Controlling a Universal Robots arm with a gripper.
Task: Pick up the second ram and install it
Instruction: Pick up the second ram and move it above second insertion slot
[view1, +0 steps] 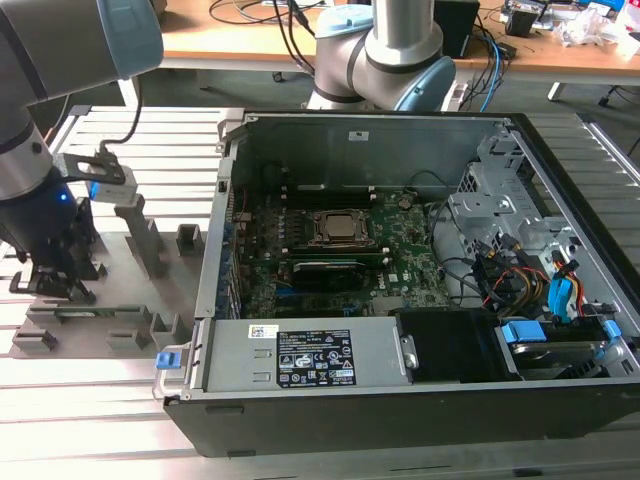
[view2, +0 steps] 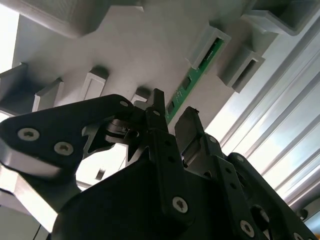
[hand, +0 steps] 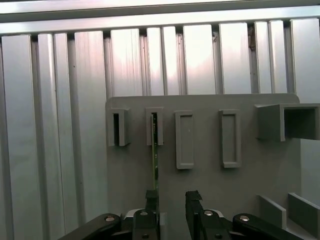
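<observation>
Tool: the gripper (hand: 172, 197) has its fingers (hand: 152, 205) apart with a clear gap, clamped on nothing. It hangs low over the grey holder tray (hand: 250, 165).
Task's thing: the second ram (hand: 155, 160) stands on its long edge in the tray, one end tucked into a narrow slot. That slot is the second in from the tray's corner, along the edge that meets the bare bench (hand: 60, 100).
Ram and fingers: in the second wrist view the green stick (view2: 195, 75) runs in between the two fingers (view2: 159, 117). In the first wrist view it lies hard against one finger and well clear of the other. Whether it touches that finger I cannot tell.
Where this happens: in the exterior view the gripper (view1: 58, 285) and tray (view1: 110, 310) sit toward the bench's edge on the exterior view's left. The open computer case (view1: 380, 125) lies mid-bench with its board (view1: 400, 240) and processor socket (view1: 340, 228) exposed.
Stage: judged as lined up for the pick, with the stick not yet gripped or lifted.
Risk, off-centre squeeze: the far finger would probably shove the thin stick sideways, tilting it or jamming it in its slot.
Risk, shallow hold: a grip on the narrow top edge could slip, and the stick could drop back or swing.
Risk, crooked lift: pulling up askew may bind the slotted end and drag the tray along.
</observation>
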